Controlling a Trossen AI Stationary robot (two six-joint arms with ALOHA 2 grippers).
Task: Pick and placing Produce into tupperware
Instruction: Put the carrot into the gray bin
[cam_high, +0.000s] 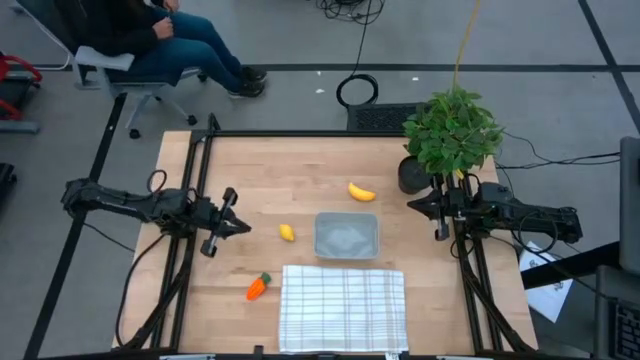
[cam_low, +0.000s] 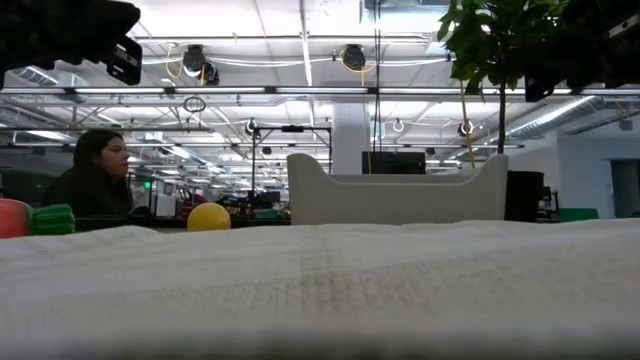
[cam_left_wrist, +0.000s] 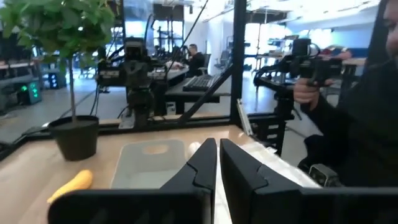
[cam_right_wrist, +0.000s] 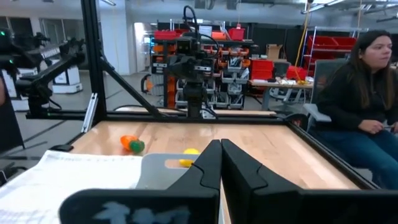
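The tupperware (cam_high: 346, 236) sits on the table's middle, translucent grey and empty. A yellow banana (cam_high: 361, 192) lies on the wood beyond it, toward the far edge. A small round yellow fruit (cam_high: 287, 232) lies to its left. An orange carrot with a green top (cam_high: 258, 287) lies near the front, beside the cloth. My left gripper (cam_high: 243, 227) hovers shut above the table's left part, level, pointing at the tupperware (cam_left_wrist: 149, 163). My right gripper (cam_high: 412, 204) hovers shut at the right, by the plant. Neither holds anything.
A white checked cloth (cam_high: 343, 308) covers the near middle of the table. A potted green plant (cam_high: 450, 135) stands at the far right corner. A black frame (cam_high: 300, 133) runs along the table's edges. A person sits beyond the far left corner (cam_high: 170, 40).
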